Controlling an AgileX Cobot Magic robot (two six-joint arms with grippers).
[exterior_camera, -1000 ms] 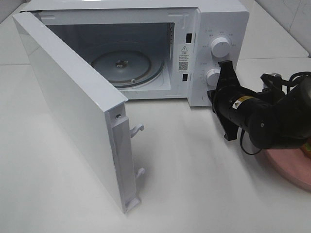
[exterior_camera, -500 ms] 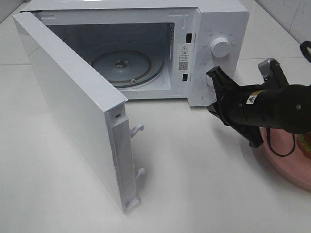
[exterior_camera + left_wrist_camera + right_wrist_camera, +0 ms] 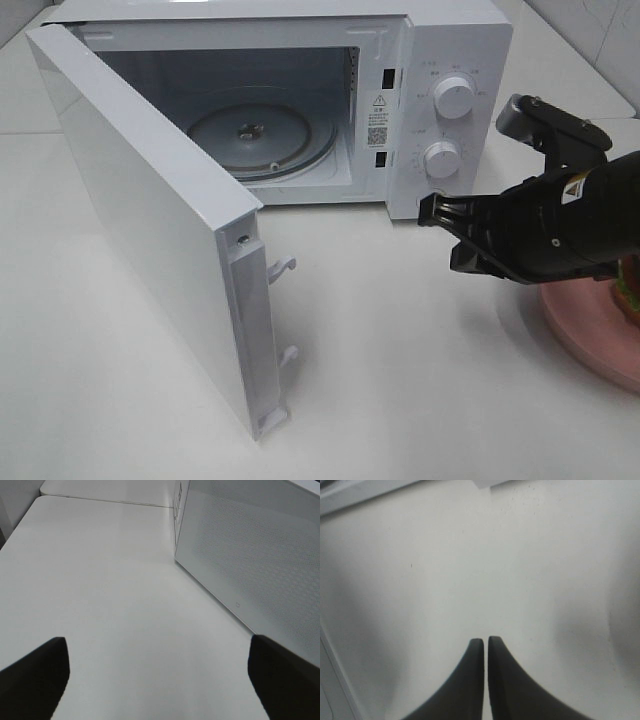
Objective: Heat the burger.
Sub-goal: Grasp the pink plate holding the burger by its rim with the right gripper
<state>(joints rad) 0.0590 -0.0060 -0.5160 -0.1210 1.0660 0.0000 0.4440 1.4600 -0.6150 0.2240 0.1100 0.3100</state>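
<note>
on the pink plate, burger's greenish edge; right gripper closed, left gripper spread.

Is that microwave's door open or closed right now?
Open. The door is swung wide out to the left in the high view, exposing the inside of the microwave, where only the glass turntable shows.

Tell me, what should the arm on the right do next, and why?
Probably open the shut right gripper and swing it toward the burger on the pink plate: the microwave door stands open, its glass turntable is bare, and the gripper holds nothing.
</note>
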